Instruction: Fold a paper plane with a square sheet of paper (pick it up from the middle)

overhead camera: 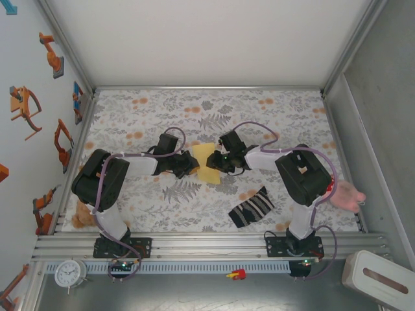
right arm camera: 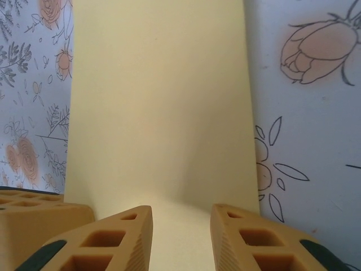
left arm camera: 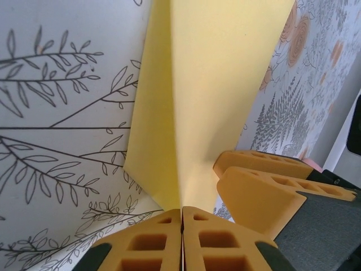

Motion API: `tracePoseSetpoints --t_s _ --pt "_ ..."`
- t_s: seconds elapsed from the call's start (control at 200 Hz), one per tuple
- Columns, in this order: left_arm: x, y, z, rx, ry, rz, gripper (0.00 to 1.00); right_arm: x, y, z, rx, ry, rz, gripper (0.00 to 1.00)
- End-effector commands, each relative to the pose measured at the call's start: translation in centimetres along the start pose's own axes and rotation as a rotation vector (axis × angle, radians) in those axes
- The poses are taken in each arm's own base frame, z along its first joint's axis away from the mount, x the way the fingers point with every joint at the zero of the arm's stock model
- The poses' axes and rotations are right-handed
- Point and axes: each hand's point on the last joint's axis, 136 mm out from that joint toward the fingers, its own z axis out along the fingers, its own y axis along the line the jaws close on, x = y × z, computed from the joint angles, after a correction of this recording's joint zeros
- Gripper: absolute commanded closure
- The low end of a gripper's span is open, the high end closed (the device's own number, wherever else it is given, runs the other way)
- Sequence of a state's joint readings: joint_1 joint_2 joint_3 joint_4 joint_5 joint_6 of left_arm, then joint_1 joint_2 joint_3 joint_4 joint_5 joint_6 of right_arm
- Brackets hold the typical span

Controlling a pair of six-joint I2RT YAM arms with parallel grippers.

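Pinching the square sheet of paper (overhead camera: 206, 163) up at its middle, with the folding barely begun.
Top view: the pale-yellow sheet lies mid-counter (overhead camera: 130, 116), and a striped sock (overhead camera: 251, 207) sits well apart from it. Left wrist: the left hand (left arm camera: 181, 226) is clamped shut on the sheet, raising a ridge. Right wrist: the right hand (right arm camera: 180, 220) stands with its jaws apart over flat paper, gripping nothing. No dart shape shows yet, so nearly every fold seems still to come.

The left arm (overhead camera: 107, 184) and right arm (overhead camera: 303, 176) are wearing bulky black housings over white links, with purple cables (overhead camera: 256, 123) looping along them. Their orange fingers (left arm camera: 141, 245), moulded with rectangular cut-outs, are showing dark grey mounts behind.
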State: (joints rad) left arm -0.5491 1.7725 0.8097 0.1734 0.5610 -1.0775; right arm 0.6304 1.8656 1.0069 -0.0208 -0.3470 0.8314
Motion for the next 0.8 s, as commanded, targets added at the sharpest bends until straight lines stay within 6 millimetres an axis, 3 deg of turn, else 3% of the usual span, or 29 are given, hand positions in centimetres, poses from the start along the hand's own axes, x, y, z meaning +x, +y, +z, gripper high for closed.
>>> tracePoseSetpoints --t_s 0.0,0.195,0.401,0.596,0.791 --pt "0.1 0.2 0.1 0.007 0.014 -0.018 0.98 -0.7 -0.1 -1.7 0.031 -0.053 -0.074 0.64" --pt "0.1 0.0 -0.1 0.010 0.017 -0.042 1.00 -2.0 0.7 -5.6 0.058 -0.187 -0.281 0.43" --pt "0.1 -0.5 -0.3 0.007 0.024 -0.066 1.00 -1.1 1.0 -7.9 0.041 -0.254 -0.464 0.38" --pt "0.2 -0.4 -0.4 -0.005 0.030 -0.085 1.00 1.0 3.0 -8.4 0.070 -0.292 -0.737 0.38" --pt "0.2 -0.4 -0.5 -0.014 0.031 -0.102 1.00 4.1 5.8 -6.9 0.040 -0.236 -0.950 0.38"
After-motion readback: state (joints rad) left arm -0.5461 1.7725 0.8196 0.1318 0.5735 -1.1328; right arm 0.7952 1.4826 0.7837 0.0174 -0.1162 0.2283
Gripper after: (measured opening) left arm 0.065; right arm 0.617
